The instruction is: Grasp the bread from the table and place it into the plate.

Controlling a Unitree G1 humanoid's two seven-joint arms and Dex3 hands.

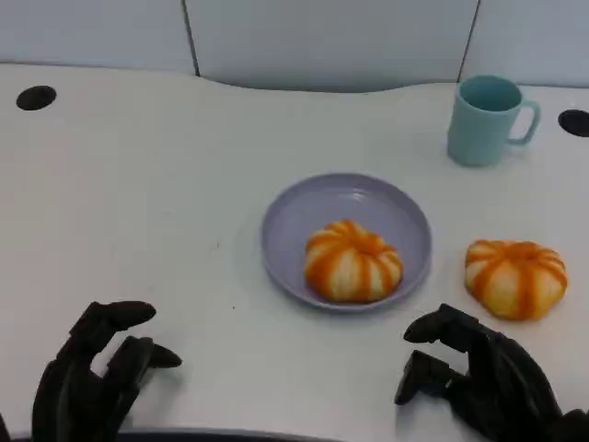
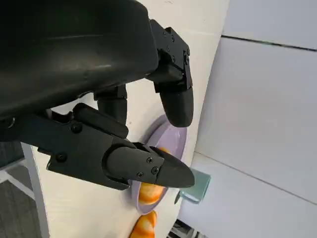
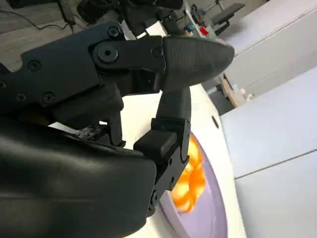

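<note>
Two striped orange-and-white bread rolls are on the white counter [image 1: 138, 212]. One bread [image 1: 353, 261] already sits inside the lilac plate [image 1: 304, 207], towards the plate's near rim, which suggests one placement has been done. The second bread [image 1: 514, 277] lies on the bare counter just beside the plate's right rim, apart from it, and is probably the piece the task now concerns.

There is one plate, near the middle of the counter, and one pale teal mug [image 1: 488, 120] standing upright near the far right corner, well apart from both rolls and not part of the job.

The right hand [image 1: 483, 378] rests low at the near right edge of the counter, its fingers spread and loosely curled, holding nothing. It sits close in front of the loose bread, likely because that roll is on its side and within easy reach. The left hand [image 1: 97, 373] lies at the near left edge, fingers likewise apart and empty, well away from the plate; it looks parked out of the way.

Two dark round holes [image 1: 36, 98] mark the counter's far corners, one on each side.
</note>
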